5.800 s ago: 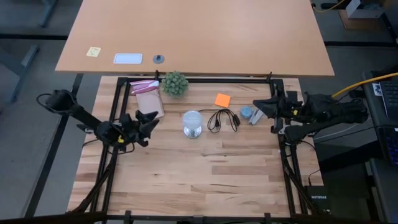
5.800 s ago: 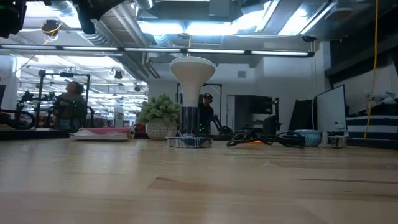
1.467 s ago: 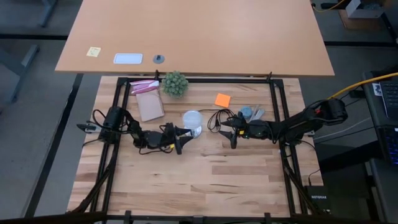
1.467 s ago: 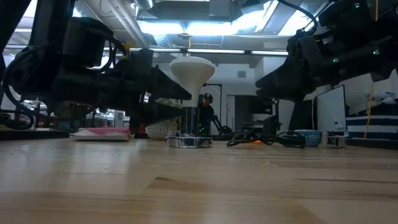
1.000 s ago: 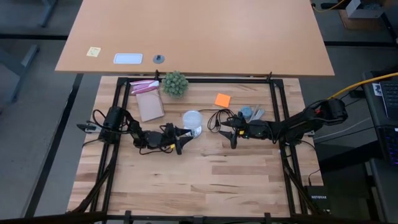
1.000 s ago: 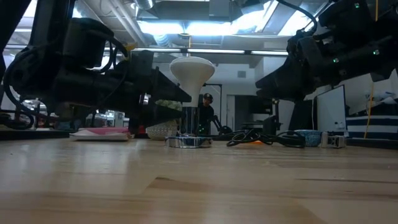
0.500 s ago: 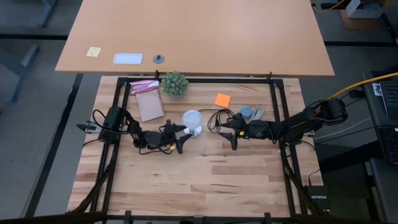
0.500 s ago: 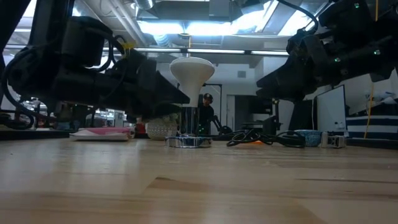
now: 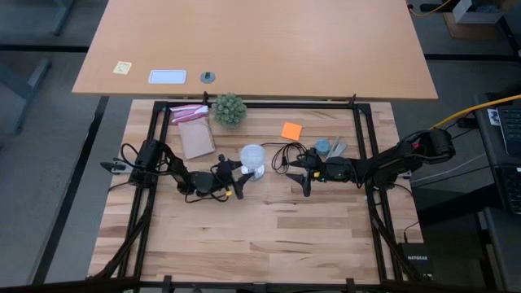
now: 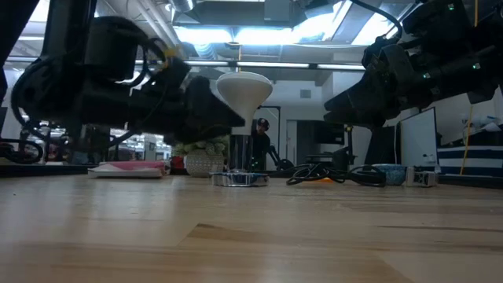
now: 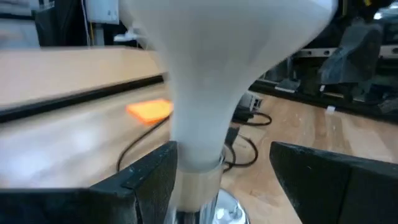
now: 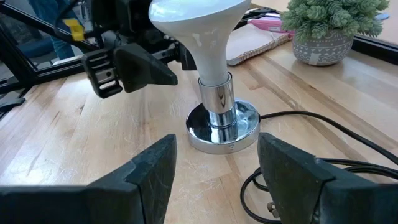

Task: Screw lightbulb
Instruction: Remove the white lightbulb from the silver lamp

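The left gripper [image 9: 238, 180] is closing in around the lightbulb [image 9: 252, 155] (fingers spread wide), now straddling its neck.

Wood table [image 9: 269, 228]: socket base [image 12: 222, 127], cord [image 9: 286, 157], plant [image 9: 229, 108], orange note [image 9: 291, 130], perhaps pouch [image 9: 195, 138].

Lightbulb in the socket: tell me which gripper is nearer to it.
Left. The left gripper is open, its fingers flanking the lightbulb at its neck. The right gripper is open too, farther off on the opposite side, beyond the socket base.
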Controlling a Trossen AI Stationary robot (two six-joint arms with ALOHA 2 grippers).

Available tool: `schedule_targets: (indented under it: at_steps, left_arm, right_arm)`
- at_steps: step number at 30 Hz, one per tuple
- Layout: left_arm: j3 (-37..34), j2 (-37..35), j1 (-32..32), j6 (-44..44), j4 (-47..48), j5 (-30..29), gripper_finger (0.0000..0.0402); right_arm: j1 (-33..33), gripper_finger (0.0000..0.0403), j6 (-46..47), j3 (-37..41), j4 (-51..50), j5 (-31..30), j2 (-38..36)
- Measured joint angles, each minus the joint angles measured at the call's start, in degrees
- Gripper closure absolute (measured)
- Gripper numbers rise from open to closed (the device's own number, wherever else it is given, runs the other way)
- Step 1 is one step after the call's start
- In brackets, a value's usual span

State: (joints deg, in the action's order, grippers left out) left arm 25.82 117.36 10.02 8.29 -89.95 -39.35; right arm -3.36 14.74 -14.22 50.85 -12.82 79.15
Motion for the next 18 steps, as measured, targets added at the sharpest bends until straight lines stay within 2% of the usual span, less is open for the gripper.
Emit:
schedule_targets:
  at_steps: [5, 14, 18]
  left_arm:
    - [3.17, 0.0, -0.75, -7.28, 0.38, 0.14, 0.0155]
    - [3.88, -0.02, -3.9, -2.97, 3.28, 0.26, 0.0155]
    - [3.88, -0.02, -4.24, -1.08, 4.65, 2.9, 0.0155]
  right_arm:
    - [0.0, 0.0175, -0.02, 0.0, 0.0, 0.02, 0.0]
    - [0.0, 0.0175, -0.07, 0.02, -0.02, 0.02, 0.0]
    - [0.0, 0.0175, -0.07, 0.02, -0.04, 0.0, 0.0]
